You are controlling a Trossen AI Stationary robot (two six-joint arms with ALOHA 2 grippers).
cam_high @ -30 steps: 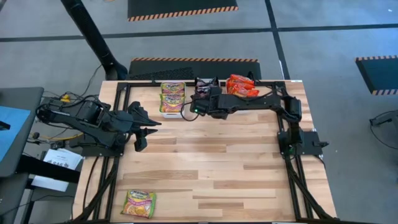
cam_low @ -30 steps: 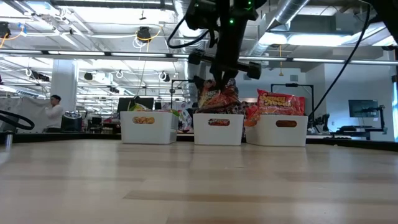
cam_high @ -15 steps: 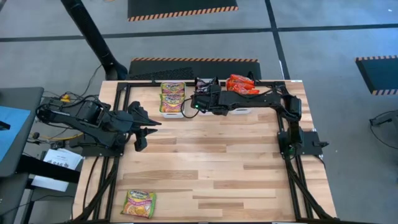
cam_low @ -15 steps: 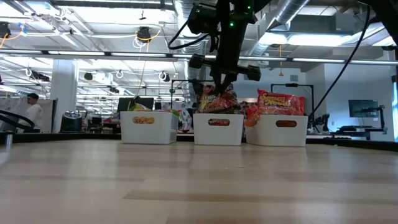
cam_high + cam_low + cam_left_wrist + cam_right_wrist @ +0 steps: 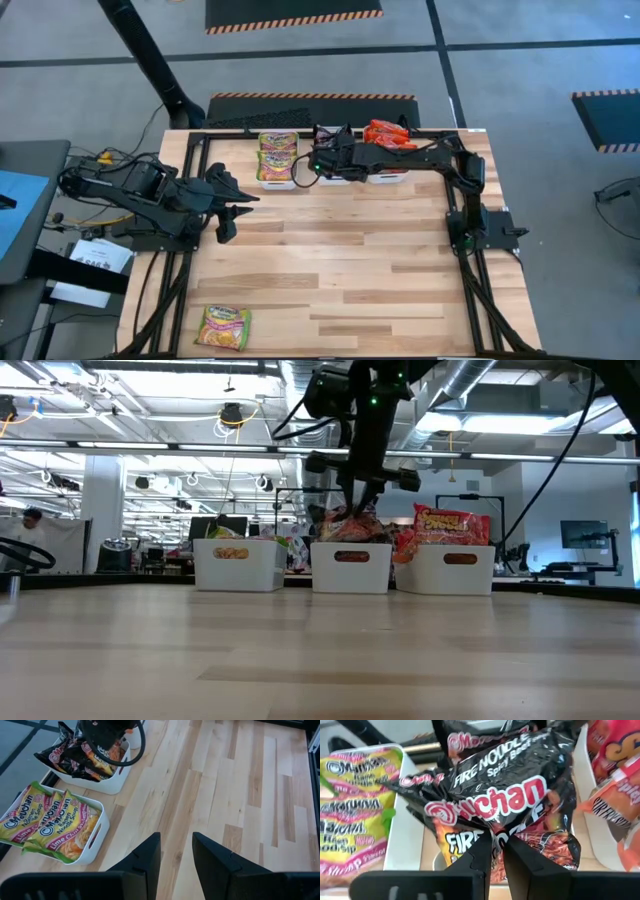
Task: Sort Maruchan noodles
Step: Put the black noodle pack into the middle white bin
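Right tool (image 5: 361, 500) over middle bin (image 5: 335, 178), fingers narrowly parted, releasing black packet (image 5: 505, 800). Next: fetch green packet (image 5: 225, 326) on desk (image 5: 340, 260).

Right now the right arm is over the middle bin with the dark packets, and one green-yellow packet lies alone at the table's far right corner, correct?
Not quite: the lone green-yellow packet lies at the table's near left corner, as the high view shows. The rest holds: the right gripper is over the middle bin with the dark packets.
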